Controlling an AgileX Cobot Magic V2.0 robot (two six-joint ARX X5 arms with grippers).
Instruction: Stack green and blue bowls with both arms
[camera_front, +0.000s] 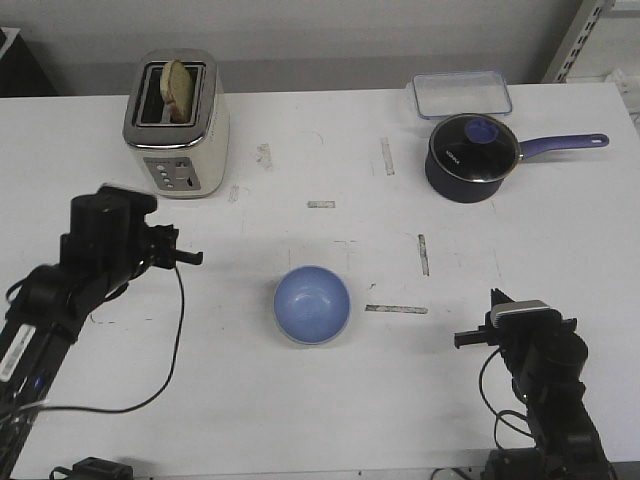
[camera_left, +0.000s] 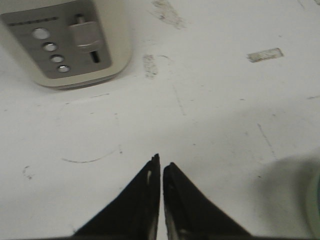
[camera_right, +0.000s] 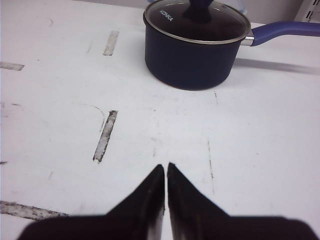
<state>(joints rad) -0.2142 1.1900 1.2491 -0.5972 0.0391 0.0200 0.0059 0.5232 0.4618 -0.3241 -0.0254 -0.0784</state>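
Bright, even overhead lighting throughout; white table (camera_front: 300, 420) near overexposed. Soft, short shadows under toaster (camera_front: 178, 122) and saucepan (camera_right: 192, 47), the latter cast toward the handle side. Mild glare on saucepan lid. Gripper fingers (camera_left: 145, 205) out of focus in both wrist views. Slight grain overall.

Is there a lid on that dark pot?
Yes. A glass lid with a knob sits on the pot, closing it.

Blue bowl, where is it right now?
In the front view, the blue bowl sits near the middle of the white table, between the two arms and nearer the front edge than the toaster.
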